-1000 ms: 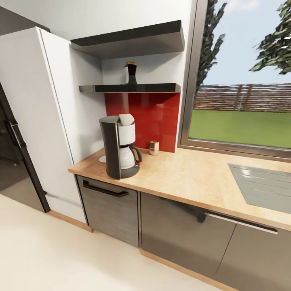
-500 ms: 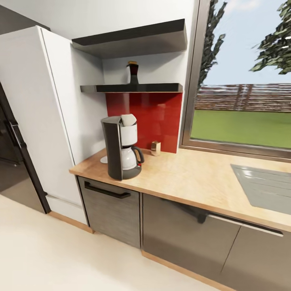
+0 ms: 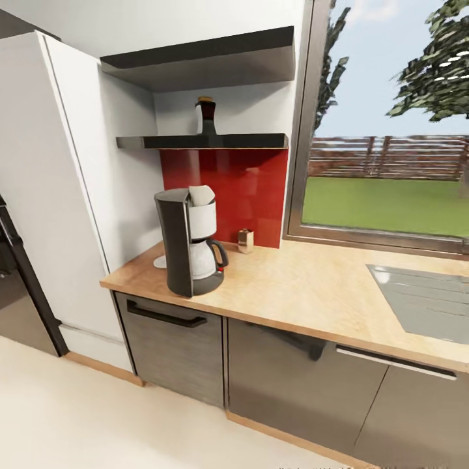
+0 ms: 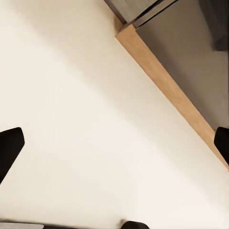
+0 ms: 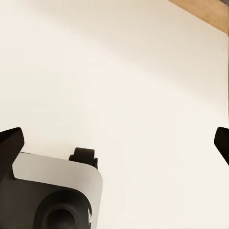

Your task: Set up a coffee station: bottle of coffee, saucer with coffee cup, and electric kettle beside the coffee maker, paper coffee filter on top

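The coffee maker (image 3: 189,242) stands on the kitchen countertop (image 3: 306,286) near its left end. A white saucer (image 3: 159,262) peeks out from behind it. Against the red backsplash sits a small tan piece that looks like the paper coffee filter (image 3: 245,240). Above, the bottle of coffee (image 3: 206,116) stands on the kitchen shelf (image 3: 202,141). The coffee cup and electric kettle are out of view. My left gripper (image 4: 114,148) hangs open over the pale floor beside the cabinet plinth (image 4: 162,86). Over the same floor, my right gripper (image 5: 114,143) is open with nothing between its fingers.
A tall white cabinet (image 3: 65,182) flanks the counter's left end, with a dark fridge (image 3: 13,286) beyond it. A grey sink panel (image 3: 423,299) lies in the counter at the right, under a window (image 3: 384,130). Part of my base (image 5: 52,195) sits below the right gripper.
The whole head view has shifted and the counter looks slightly closer, so the camera has moved. The coffee maker, bottle and other things have stayed in place.
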Controlling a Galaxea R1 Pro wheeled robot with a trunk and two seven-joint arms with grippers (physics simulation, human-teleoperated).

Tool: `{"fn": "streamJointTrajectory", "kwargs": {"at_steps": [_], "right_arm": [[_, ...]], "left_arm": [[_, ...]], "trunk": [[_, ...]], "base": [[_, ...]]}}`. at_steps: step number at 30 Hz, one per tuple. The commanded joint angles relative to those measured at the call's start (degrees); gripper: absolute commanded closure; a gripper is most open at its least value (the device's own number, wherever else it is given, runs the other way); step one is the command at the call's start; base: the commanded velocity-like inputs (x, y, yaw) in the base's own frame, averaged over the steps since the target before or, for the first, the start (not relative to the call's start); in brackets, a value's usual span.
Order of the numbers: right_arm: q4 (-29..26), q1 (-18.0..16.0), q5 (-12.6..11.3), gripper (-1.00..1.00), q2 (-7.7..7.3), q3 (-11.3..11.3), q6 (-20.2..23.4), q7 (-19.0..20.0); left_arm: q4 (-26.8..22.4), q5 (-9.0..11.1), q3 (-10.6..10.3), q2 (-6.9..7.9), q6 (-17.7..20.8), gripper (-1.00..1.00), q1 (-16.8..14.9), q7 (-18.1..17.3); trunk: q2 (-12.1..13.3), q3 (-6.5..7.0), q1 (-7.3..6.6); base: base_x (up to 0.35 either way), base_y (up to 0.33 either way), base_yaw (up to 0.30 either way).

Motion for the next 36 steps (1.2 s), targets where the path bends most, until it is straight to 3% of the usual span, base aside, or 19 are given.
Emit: {"fn": "streamJointTrajectory", "kwargs": {"at_steps": [1,21,36], "right_arm": [[0.23,-0.11,0.06,-1.00,0.00,0.41,-0.36,0.02],[0.15,-0.11,-0.01,-1.00,-1.54,0.33,-0.32,0.04],[0.15,-0.11,-0.03,-1.00,-1.57,0.32,-0.38,-0.05]], "left_arm": [[0.08,-0.15,0.31,0.02,-0.16,-1.00,-0.05,-0.24],[0.08,-0.15,0.31,0.12,-0.15,-1.00,-0.04,-0.29],[0.09,-0.20,0.31,0.52,-0.16,-1.00,-0.02,-0.29]], "trunk": [[-0.04,-0.07,0.00],[-0.04,-0.07,0.00],[-0.04,-0.07,0.00]], "base": [[0.005,0.005,-0.245],[0.178,0.180,-0.061],[0.046,0.053,-0.241]]}}
